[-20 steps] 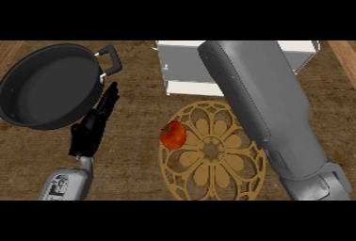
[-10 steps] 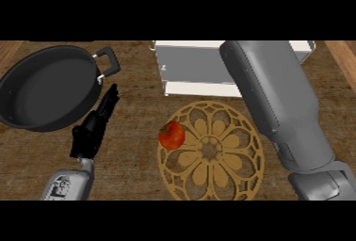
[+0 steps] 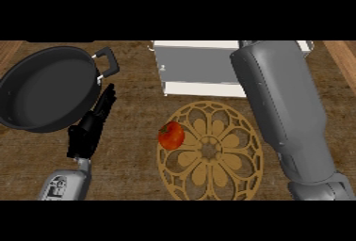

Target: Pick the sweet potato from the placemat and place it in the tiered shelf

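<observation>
- Head view: looks steeply down on a wooden counter [image 3: 139, 117] with a round, tan, openwork placemat [image 3: 215, 164] at lower centre.
- Shows the sweet potato [image 3: 171, 135], reddish-orange, lying on the placemat's left edge, free of both hands.
- Places the white tiered shelf [image 3: 198, 61] just beyond the placemat's far side, its near edge close to the placemat's rim. No contact between them can be made out.
- Puts a black frying pan [image 3: 45, 89] well to the left of the placemat and farther away, its small loop handle [image 3: 106, 60] on the side toward the shelf.
- Finds the left hand [image 3: 87, 134] left of the placemat, between it and the pan, apart from the sweet potato. Fingers straight and close together, holding nothing, pointing away toward the pan's rim. Fingertips just beside that rim; touching or not cannot be told.
- Shows the left forearm [image 3: 66, 183] entering from the lower edge, left of the placemat.
- Shows the right forearm [image 3: 278, 103], grey and large, running along the placemat's right side and up over the shelf's right part.
- Leaves the right hand unseen past the view's top, so its state cannot be told.
</observation>
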Tool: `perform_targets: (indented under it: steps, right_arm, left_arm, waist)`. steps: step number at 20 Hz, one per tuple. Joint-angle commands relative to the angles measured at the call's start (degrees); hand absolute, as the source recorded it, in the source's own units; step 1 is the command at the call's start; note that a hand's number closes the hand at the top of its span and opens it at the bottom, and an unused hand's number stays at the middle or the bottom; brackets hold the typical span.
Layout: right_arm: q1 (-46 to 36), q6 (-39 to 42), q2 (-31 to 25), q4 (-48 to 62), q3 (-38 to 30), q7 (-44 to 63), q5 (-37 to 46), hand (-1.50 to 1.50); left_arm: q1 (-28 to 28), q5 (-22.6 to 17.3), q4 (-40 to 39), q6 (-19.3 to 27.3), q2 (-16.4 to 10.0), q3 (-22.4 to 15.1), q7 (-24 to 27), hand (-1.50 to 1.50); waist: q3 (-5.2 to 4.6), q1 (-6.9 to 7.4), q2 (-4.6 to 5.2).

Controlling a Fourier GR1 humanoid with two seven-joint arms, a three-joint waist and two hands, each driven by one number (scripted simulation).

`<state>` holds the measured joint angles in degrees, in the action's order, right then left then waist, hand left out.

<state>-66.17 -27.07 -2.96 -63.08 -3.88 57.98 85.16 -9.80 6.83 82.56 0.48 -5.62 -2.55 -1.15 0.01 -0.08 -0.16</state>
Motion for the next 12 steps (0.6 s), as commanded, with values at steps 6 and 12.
perform_targets:
  steps: [6,12]
  right_arm:
    - [0.1,-2.3,1.1,-5.3,-3.5,-0.7,-7.4,-1.50]
    - [0.7,-4.4,2.9,-11.9,-2.8,0.4,-7.5,-1.50]
  left_arm:
    - [-2.4,-1.1,1.0,-1.5,-1.0,1.4,-2.8,0.00]
    - [3.7,1.2,0.4,-0.4,0.6,-0.9,3.0,0.00]
  waist:
    - [-0.01,0.37,0.15]
    - [-0.03,0.35,0.11]
